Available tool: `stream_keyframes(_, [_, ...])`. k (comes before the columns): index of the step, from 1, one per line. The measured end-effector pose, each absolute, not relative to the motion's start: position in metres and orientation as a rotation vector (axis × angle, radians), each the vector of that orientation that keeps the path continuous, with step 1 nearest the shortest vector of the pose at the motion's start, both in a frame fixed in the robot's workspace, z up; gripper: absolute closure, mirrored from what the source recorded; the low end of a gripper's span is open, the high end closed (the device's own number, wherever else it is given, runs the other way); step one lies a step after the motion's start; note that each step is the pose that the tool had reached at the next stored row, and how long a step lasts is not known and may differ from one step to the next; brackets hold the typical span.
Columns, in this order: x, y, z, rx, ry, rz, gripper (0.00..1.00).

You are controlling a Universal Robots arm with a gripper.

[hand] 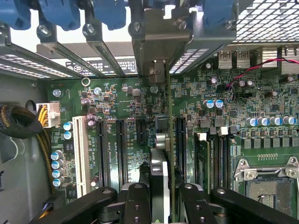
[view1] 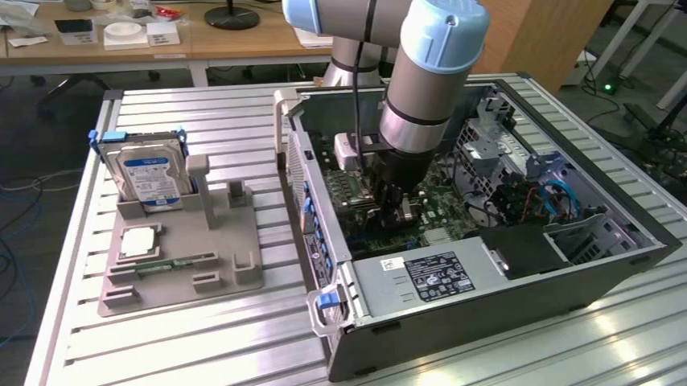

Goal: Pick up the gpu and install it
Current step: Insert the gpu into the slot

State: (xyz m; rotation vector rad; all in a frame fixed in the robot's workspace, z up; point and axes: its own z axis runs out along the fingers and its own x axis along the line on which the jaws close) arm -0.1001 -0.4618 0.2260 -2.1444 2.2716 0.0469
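Observation:
My gripper (view1: 388, 211) is lowered inside the open computer case (view1: 504, 310), above the green motherboard (hand: 117, 100). In the wrist view my gripper (hand: 164, 203) is shut on the gpu (hand: 169, 140), a thin card seen edge-on between the black fingers (hand: 135, 200). The card stands upright over the motherboard, in line with a long black expansion slot (hand: 179, 140). Its silver end bracket (hand: 159, 70) reaches the case's rear slot opening. Whether its lower edge sits in the slot is hidden.
Blue retention clips (hand: 60, 14) line the rear slot openings. Other empty slots (hand: 100, 149) lie beside the card, a CPU socket (hand: 266, 182) further off. Outside the case, a grey fixture (view1: 220, 265) holds a hard drive (view1: 150, 178) and a RAM stick (view1: 177, 261). The power supply (view1: 429, 277) fills the case's near end.

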Motion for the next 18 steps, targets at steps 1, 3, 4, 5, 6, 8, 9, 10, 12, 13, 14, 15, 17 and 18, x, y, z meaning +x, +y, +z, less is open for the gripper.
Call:
stream_keyframes(1, [-0.1000, -0.4618, 0.2261, -2.144, 2.272, 0.047, 0.71])
stream_keyframes(3, [-0.1001, -0.4618, 0.2261, -2.144, 2.272, 0.047, 0.71])
stream_keyframes(4, [-0.1001, -0.4618, 0.2261, -2.144, 2.272, 0.047, 0.71])
stream_keyframes(5, [-0.1000, -0.4618, 0.2261, -2.144, 2.272, 0.047, 0.71])
stream_keyframes(6, [-0.1001, -0.4618, 0.2261, -2.144, 2.272, 0.047, 0.71])
stream_keyframes(8, [-0.1001, -0.4619, 0.2260, -2.145, 2.272, 0.047, 0.71])
stream_keyframes(9, [-0.0999, -0.4618, 0.2244, -2.144, 2.271, 0.047, 0.71])
stream_keyframes(10, [-0.0999, -0.4618, 0.2229, -2.145, 2.271, 0.047, 0.71])
stream_keyframes(12, [-0.1000, -0.4618, 0.2224, -2.145, 2.272, 0.047, 0.71])
stream_keyframes(13, [-0.1001, -0.4618, 0.2224, -2.144, 2.272, 0.047, 0.71])
stream_keyframes(14, [-0.1001, -0.4618, 0.2224, -2.144, 2.272, 0.047, 0.71])
stream_keyframes(15, [-0.1000, -0.4618, 0.2224, -2.144, 2.272, 0.047, 0.71])
stream_keyframes(17, [-0.1000, -0.4618, 0.2224, -2.144, 2.272, 0.047, 0.71])
stream_keyframes(18, [-0.1001, -0.4618, 0.2224, -2.144, 2.272, 0.047, 0.71])
